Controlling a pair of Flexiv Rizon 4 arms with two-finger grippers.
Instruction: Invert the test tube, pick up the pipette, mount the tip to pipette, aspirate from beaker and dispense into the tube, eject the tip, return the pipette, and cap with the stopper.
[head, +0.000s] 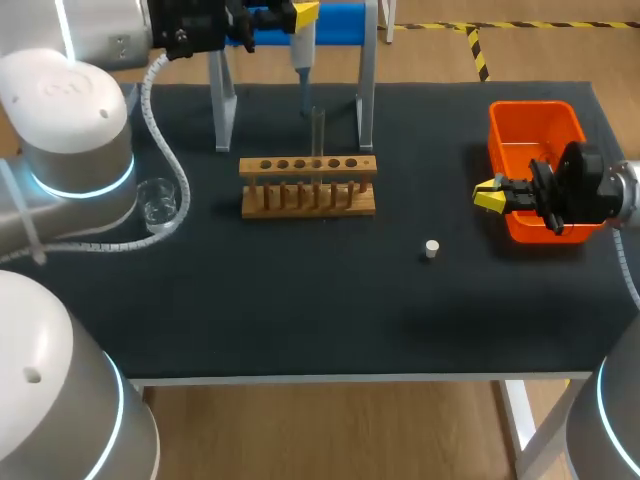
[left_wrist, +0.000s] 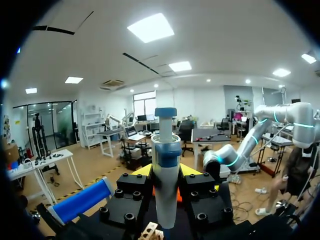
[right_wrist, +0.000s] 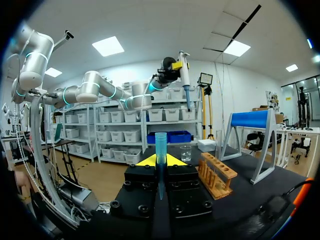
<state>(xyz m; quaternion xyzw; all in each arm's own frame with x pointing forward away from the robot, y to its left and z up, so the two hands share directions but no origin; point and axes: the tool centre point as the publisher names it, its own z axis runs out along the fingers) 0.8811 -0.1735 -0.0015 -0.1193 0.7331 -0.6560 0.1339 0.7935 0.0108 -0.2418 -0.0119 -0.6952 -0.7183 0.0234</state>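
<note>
Tip-mounting looked like the step in hand. The left gripper (left_wrist: 166, 172) was clamped round the white-and-blue pipette (head: 302, 45), high over the wooden tube rack (head: 308, 186). The right gripper (right_wrist: 160, 161) pinched a translucent blue pipette tip (right_wrist: 160, 142) upright beside the orange plastic bin (head: 535, 108). Next, I reckoned, pipette nose and tip mouth needed lining up squarely, then pressing together.

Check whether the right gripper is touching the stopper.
Apart. The head view shows the stopper alone on the mat, with bare mat between it and the right gripper by the bin.
</note>
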